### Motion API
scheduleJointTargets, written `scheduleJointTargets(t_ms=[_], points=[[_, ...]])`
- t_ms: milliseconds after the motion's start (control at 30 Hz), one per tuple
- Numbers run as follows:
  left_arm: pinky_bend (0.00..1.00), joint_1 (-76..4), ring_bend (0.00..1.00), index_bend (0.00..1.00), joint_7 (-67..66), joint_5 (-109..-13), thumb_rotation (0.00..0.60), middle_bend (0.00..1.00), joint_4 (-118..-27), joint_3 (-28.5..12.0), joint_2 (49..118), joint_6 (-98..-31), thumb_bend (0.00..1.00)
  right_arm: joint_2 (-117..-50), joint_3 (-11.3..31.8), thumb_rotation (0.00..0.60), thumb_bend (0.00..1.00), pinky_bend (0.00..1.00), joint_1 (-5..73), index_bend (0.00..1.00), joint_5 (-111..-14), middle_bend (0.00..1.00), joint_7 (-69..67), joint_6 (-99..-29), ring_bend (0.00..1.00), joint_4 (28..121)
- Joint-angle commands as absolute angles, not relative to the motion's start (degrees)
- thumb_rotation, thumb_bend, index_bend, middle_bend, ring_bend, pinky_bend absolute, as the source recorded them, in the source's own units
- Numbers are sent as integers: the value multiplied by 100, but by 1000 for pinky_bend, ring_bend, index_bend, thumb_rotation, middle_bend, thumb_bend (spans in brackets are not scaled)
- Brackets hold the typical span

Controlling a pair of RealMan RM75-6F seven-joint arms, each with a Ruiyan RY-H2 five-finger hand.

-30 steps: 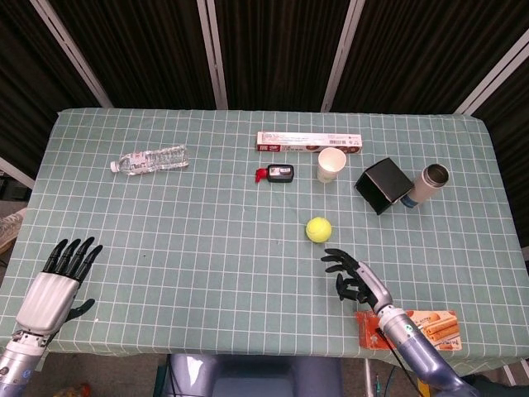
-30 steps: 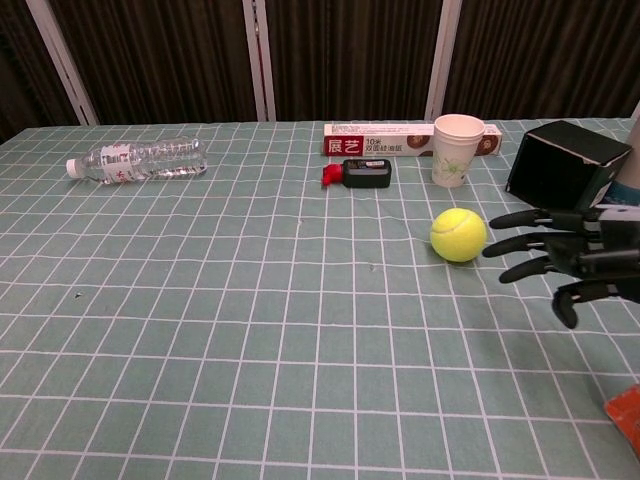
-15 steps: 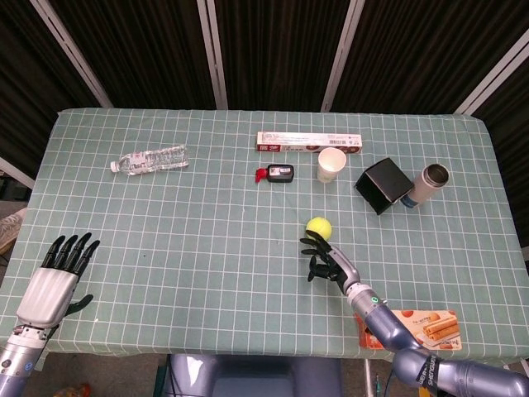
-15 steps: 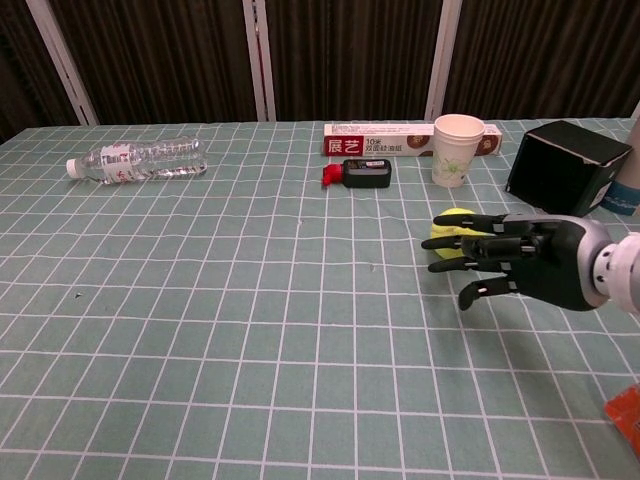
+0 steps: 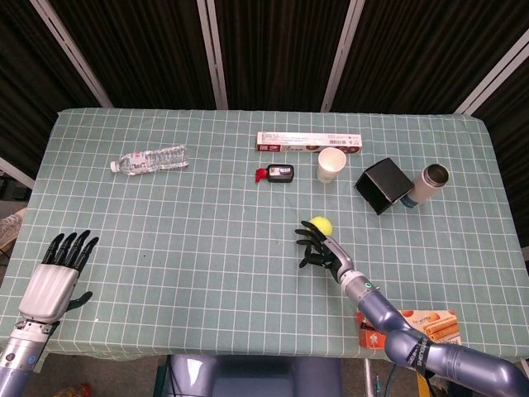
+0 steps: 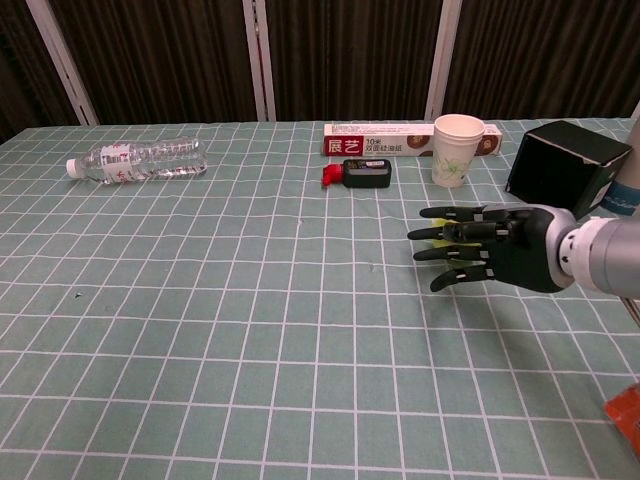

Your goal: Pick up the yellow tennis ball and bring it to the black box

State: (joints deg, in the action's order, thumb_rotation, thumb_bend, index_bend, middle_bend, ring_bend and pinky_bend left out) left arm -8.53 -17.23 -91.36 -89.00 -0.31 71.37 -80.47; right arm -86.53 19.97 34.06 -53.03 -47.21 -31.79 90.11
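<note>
The yellow tennis ball (image 5: 321, 223) lies on the checked tablecloth, left of and nearer than the black box (image 5: 382, 184) (image 6: 566, 160). My right hand (image 5: 318, 246) (image 6: 490, 248) is spread over the ball's near side, fingers apart and stretched to the left. In the chest view it covers the ball, and only slivers of yellow show between the fingers. I cannot tell whether the hand touches the ball. My left hand (image 5: 59, 269) hovers over the table's near left edge with its fingers straight and holds nothing.
A white paper cup (image 5: 331, 164) and a long pink-and-white carton (image 5: 308, 141) stand behind the ball. A small black-and-red item (image 5: 276, 173) lies left of the cup. A steel flask (image 5: 428, 184) stands beside the box. A water bottle (image 5: 150, 159) lies far left, an orange packet (image 5: 413, 327) near right.
My right hand has moved forward and to the left, from the near right of the ball to over it, so that it now hides most of the ball. The left hand has barely shifted.
</note>
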Motion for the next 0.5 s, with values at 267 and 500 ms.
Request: scheduleJointTargets(t_ms=[267,500], points=[[0,-954,0,0,-1907,-8881,600,0,-8905,-91,7220,-7825,103,-8763,2308,600,814,425,3383,18,-5557,124,-5093,-2839,162,8491],[0,-985,0,0,-2008,-8769,600,0,-8906,-103,7260,-7755,103,-8786,2491,600,814,355,3378,2,-5767,109,-5273,-2694,139,8105]])
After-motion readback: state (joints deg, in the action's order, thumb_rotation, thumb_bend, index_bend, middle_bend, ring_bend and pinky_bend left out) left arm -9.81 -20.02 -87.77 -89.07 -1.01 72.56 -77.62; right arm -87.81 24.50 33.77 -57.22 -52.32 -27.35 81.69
